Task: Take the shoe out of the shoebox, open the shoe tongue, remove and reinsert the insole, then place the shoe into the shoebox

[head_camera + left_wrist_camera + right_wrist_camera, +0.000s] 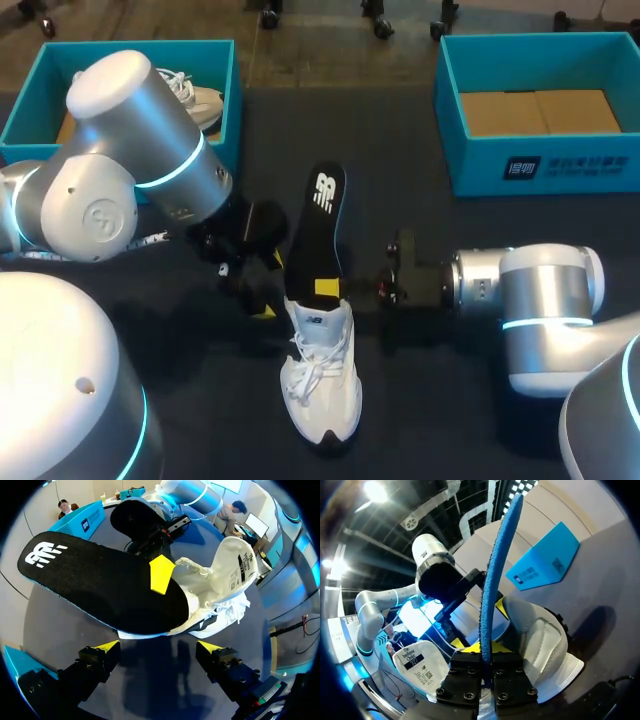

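- Sneaker, white with white laces, sat on the dark surface between the two arms, toe toward the near edge.
- Long black foam insole with a white logo and blue underside had one end at the sneaker's opening and the rest slanted away toward the far side. Couldn't tell how deep it went in.
- Right gripper was pinched tight on the insole near that lower end.
- Left gripper had its fingers spread wide with nothing between them, just beside the sneaker's opening.
- Teal cardboard shoebox stood at the far right. A second teal box at the far left held another white shoe.
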`<state>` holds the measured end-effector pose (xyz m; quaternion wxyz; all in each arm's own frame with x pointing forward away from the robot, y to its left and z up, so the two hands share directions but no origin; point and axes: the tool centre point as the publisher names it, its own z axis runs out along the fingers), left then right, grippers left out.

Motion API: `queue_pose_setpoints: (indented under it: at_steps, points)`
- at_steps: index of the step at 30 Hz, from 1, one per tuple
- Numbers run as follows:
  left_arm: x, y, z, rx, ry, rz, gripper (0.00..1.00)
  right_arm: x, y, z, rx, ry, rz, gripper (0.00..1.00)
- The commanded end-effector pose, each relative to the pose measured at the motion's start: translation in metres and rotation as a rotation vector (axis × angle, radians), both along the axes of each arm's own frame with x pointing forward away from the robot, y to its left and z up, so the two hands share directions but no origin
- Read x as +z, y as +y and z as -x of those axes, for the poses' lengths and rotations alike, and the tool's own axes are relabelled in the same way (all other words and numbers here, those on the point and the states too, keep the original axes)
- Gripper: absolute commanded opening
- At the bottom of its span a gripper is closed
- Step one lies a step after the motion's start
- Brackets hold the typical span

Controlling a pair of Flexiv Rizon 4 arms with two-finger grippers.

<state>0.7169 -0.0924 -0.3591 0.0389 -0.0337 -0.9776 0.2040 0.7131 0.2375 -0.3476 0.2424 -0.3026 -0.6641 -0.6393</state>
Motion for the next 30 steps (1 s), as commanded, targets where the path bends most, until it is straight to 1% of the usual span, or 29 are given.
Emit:
queue_pose_setpoints:
  at_steps: [1,2,4,11,17,19,26,30]
  points:
    - [-0.001,0.0,0.001,0.0,-0.002,0.0,1.0,-0.004,0.004,-0.001,0.002,-0.004,-0.004,0.11]
    - [-0.001,0.0,0.001,0.0,-0.002,0.0,1.0,-0.004,0.004,-0.001,0.004,-0.006,-0.005,0.16]
    - [-0.001,0.0,0.001,0.0,-0.002,0.0,1.0,-0.003,0.005,-0.002,0.008,-0.008,-0.005,0.14]
    - [-0.001,0.0,0.001,0.0,-0.002,0.0,1.0,-0.001,0.004,0.0,0.008,-0.02,-0.008,0.21]
    - [-0.001,0.0,0.001,0.0,-0.002,0.0,1.0,0.006,0.005,0.002,0.011,-0.04,0.001,0.22]
    - [-0.001,0.0,0.001,0.0,-0.002,0.0,1.0,0.007,0.005,0.001,0.01,-0.044,0.003,0.24]
    - [-0.001,0.0,0.001,0.0,-0.002,0.0,1.0,0.013,0.005,-0.002,0.021,-0.061,0.012,0.24]
    - [-0.001,0.0,0.001,0.0,-0.002,0.0,1.0,0.014,0.005,-0.004,0.024,-0.063,0.013,0.27]
